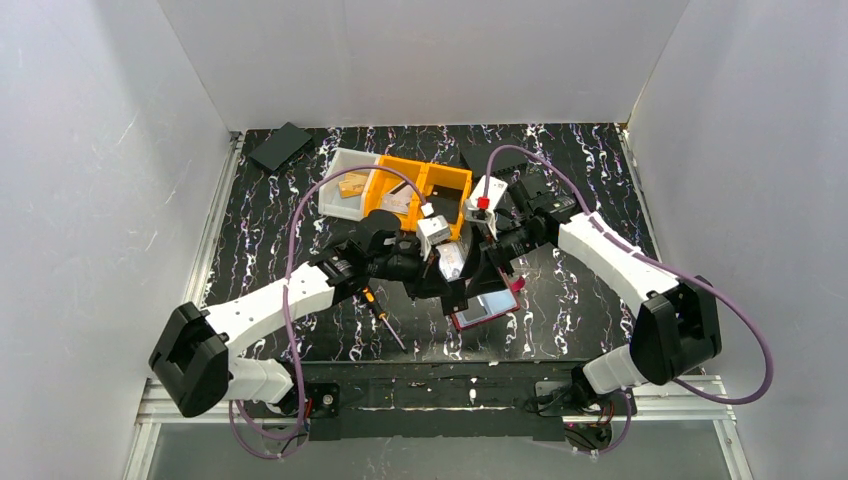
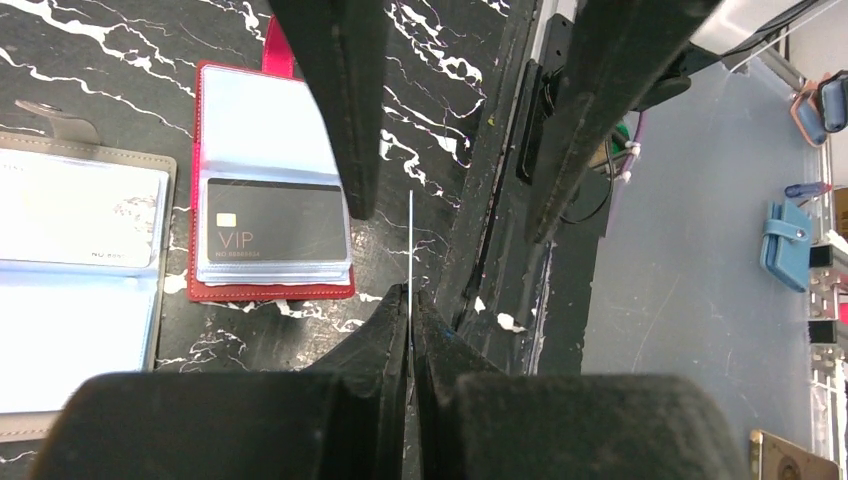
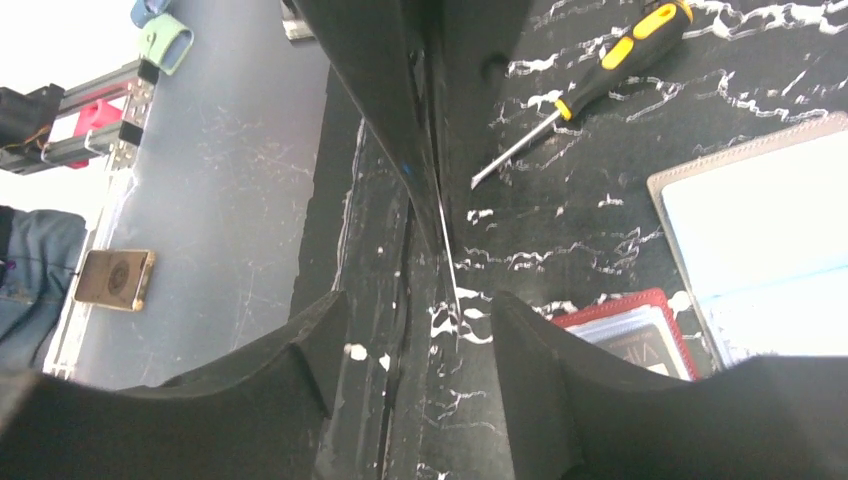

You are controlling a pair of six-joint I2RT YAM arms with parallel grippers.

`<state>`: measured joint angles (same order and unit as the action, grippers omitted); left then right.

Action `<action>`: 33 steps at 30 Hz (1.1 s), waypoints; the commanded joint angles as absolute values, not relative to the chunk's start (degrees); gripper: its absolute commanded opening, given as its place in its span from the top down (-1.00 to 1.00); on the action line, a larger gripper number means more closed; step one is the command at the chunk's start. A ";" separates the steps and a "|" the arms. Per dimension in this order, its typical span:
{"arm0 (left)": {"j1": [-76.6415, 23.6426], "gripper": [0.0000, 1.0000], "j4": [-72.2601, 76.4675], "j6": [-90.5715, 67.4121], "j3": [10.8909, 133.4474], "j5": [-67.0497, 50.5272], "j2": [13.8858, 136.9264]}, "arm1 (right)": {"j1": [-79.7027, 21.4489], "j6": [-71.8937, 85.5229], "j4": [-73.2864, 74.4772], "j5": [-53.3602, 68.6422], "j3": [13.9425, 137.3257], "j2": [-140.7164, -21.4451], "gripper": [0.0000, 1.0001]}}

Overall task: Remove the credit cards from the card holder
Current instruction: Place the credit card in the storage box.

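Note:
My left gripper [image 2: 411, 292] is shut on a credit card [image 2: 411, 235], held upright above the table and seen edge-on as a thin white line. My right gripper [image 3: 418, 300] stands open around the same card [image 3: 447, 255], with a gap on each side; its fingers [image 2: 345, 120] flank the card in the left wrist view. Below lies an open red card holder [image 2: 270, 285] with a black VIP card [image 2: 275, 220] in a clear sleeve. A beige card holder [image 2: 80, 290] lies open beside it, with pale cards in its sleeves.
A yellow-handled screwdriver [image 1: 378, 308] lies on the marble table left of the holders. An orange bin [image 1: 420, 190] and a white bin [image 1: 345, 190] stand at the back, with a black pad [image 1: 280, 145] at the far left. The table's front edge [image 2: 520, 200] is in front of the grippers.

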<state>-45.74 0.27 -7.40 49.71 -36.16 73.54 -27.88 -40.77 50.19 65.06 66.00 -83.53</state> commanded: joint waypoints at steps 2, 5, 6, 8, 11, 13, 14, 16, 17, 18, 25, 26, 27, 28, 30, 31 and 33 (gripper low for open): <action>-46.39 1.00 2.66 -10.38 52.74 -37.87 74.99 | -28.10 -35.09 42.67 69.38 64.16 -81.11 -0.07; -46.35 1.00 2.78 -10.67 53.14 -37.77 75.06 | -28.26 -33.35 40.81 70.11 63.12 -80.74 0.22; -46.40 1.00 2.80 -10.73 53.24 -37.66 75.10 | -28.44 -32.63 39.98 69.94 62.78 -80.65 0.36; -46.34 1.00 2.73 -10.88 53.30 -37.47 74.98 | -28.64 -31.84 39.13 69.83 62.29 -80.54 0.57; -46.37 1.00 2.81 -11.16 52.86 -36.39 74.42 | -28.74 -31.46 38.89 70.11 61.84 -80.43 0.93; -46.34 1.00 3.12 -11.74 52.16 -35.02 73.87 | -28.70 -31.23 38.79 71.11 61.52 -80.07 0.97; -46.32 0.87 3.22 -12.38 51.66 -33.79 73.32 | -28.66 -31.10 38.47 71.67 61.26 -79.68 0.97; -46.11 0.42 3.11 -14.97 50.02 -30.66 71.49 | -28.14 -28.81 35.80 72.79 60.10 -78.61 0.97; -45.84 0.15 3.25 -16.27 49.07 -29.32 69.84 | -27.51 -26.22 33.20 73.49 58.97 -77.92 0.97; -45.69 -0.12 3.92 -17.45 47.54 -28.02 67.76 | -26.58 -23.08 29.31 74.77 57.71 -77.19 0.97; -44.92 -0.97 26.18 -33.90 28.33 -20.68 49.91 | -17.48 15.89 -12.07 74.05 42.14 -67.69 0.97; -44.99 -0.97 27.88 -35.36 28.07 -21.53 50.83 | -16.87 18.27 -13.41 73.43 41.79 -67.72 0.97; -44.98 -0.97 29.89 -36.62 28.00 -22.51 52.17 | -16.13 21.27 -15.85 72.86 41.22 -67.95 0.97; -44.99 -0.96 31.48 -37.53 28.13 -23.07 53.66 | -15.63 24.58 -19.13 72.55 40.43 -68.23 0.97; -44.96 -0.92 34.78 -38.29 28.51 -24.25 56.62 | -14.84 29.43 -25.44 72.21 39.03 -68.62 0.97; -44.99 -0.88 36.53 -38.86 28.67 -24.49 58.68 | -14.77 30.09 -25.90 72.07 38.75 -68.64 0.97; -44.95 -0.75 40.89 -40.28 29.10 -25.63 61.88 | -14.68 30.29 -25.91 71.82 38.36 -68.44 0.97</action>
<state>-45.21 29.34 -35.48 28.32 -23.55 57.06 -15.05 21.10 -14.92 72.55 39.68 -68.73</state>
